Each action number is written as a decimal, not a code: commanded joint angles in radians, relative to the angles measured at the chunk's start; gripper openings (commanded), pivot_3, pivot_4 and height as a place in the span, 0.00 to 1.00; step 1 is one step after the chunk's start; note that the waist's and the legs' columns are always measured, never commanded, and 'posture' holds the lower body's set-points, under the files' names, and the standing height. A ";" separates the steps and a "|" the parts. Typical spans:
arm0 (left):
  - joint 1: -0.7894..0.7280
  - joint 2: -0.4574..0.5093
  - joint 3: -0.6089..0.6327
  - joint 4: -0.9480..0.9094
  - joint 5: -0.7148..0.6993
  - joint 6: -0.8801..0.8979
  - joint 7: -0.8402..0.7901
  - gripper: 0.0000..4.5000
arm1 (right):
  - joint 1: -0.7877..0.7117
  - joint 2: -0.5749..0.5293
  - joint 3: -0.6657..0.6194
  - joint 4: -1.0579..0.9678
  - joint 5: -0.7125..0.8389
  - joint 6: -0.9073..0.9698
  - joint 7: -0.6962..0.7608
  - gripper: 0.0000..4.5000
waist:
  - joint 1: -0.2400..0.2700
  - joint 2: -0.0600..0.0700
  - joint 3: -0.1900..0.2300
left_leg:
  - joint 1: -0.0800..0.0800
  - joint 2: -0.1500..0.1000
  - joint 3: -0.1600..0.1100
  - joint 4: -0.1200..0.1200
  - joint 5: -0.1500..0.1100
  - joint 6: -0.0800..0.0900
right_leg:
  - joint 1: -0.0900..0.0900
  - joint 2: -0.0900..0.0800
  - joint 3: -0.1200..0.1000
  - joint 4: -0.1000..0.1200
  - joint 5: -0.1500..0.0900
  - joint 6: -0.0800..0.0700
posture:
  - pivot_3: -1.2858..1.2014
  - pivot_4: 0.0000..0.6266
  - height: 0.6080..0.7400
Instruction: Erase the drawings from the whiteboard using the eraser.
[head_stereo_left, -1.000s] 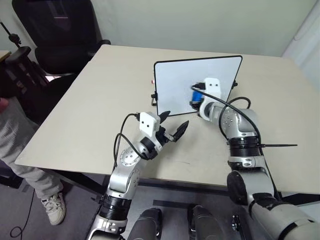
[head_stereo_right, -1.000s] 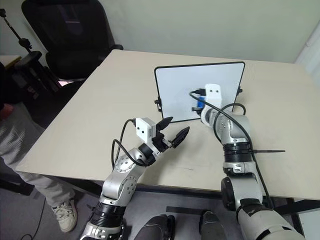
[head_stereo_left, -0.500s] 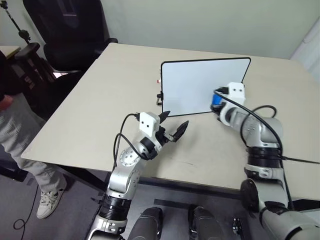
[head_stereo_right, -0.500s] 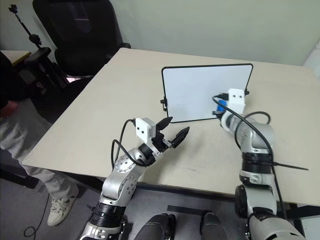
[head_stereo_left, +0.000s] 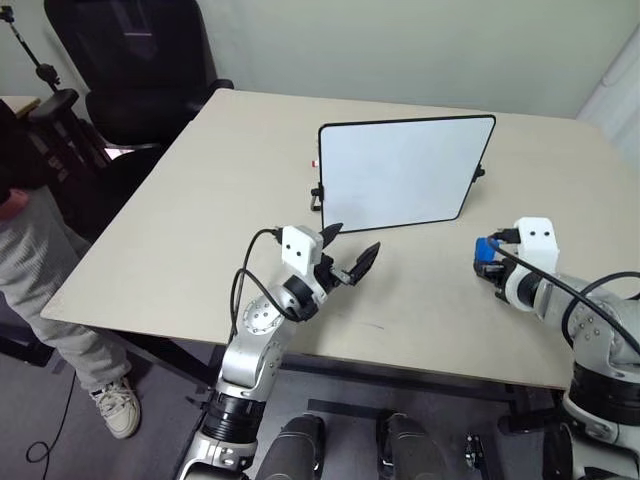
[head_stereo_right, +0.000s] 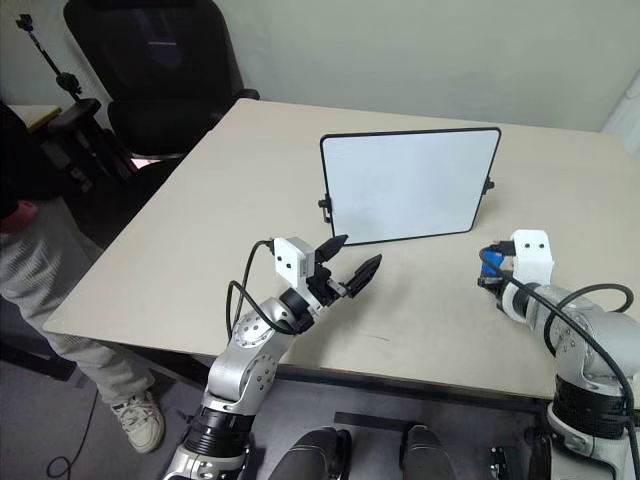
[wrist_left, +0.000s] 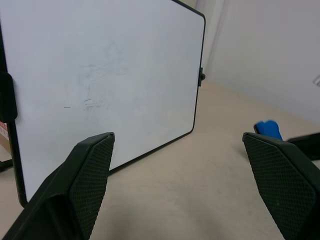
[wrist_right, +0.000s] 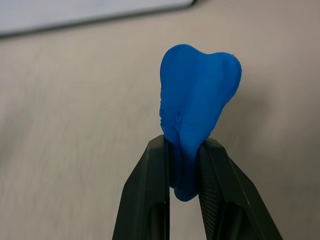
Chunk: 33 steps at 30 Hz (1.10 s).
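Two risks: the right gripper (wrist_right: 182, 165), jaws pinching only the eraser's (wrist_right: 197, 105) base, could drop it; faint smears (wrist_left: 95, 90) mark the whiteboard (head_stereo_left: 400, 170); left gripper (head_stereo_left: 347, 253) jaws gape empty.

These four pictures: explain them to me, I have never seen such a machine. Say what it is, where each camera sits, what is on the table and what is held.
It is a two-armed humanoid robot. Two pictures come from cameras in its head, looking down over its arms. The other two come from a camera on each wrist, looking along that arm's two black fingers.

On the beige table stands an upright whiteboard. The left wrist view shows only faint smudges on it.

The left gripper is open and empty, hanging above the table in front of the board. The right gripper, off to the board's right, is shut on a small blue eraser.

A black office chair stands beyond the table's left corner, and a person stands at the left edge.
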 joint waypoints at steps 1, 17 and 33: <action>-0.010 -0.003 -0.008 -0.020 0.007 -0.022 -0.008 1.00 | 0.009 -0.019 -0.010 -0.059 0.032 0.038 0.033 0.11 | 0.000 0.000 0.000 | 0.001 0.000 0.000 0.000 0.000 0.000 | 0.001 0.000 0.000 0.000 0.000 0.000 | 0.52 0.24 1.00; -0.023 -0.011 -0.005 0.005 0.016 -0.033 -0.012 1.00 | 0.164 -0.119 0.015 -0.126 -0.006 -0.317 0.129 0.84 | 0.008 0.001 -0.001 | 0.000 0.000 0.000 0.000 -0.002 0.001 | 0.004 0.000 0.001 -0.001 -0.004 0.007 | 0.52 0.24 1.00; -0.050 -0.030 -0.008 0.051 0.020 -0.049 -0.024 1.00 | 0.334 0.027 -0.104 -0.339 0.406 -0.668 0.261 0.84 | 0.005 0.002 -0.001 | 0.001 -0.002 0.000 0.001 -0.003 0.004 | 0.009 0.001 0.003 -0.005 -0.008 0.009 | 0.52 0.24 1.00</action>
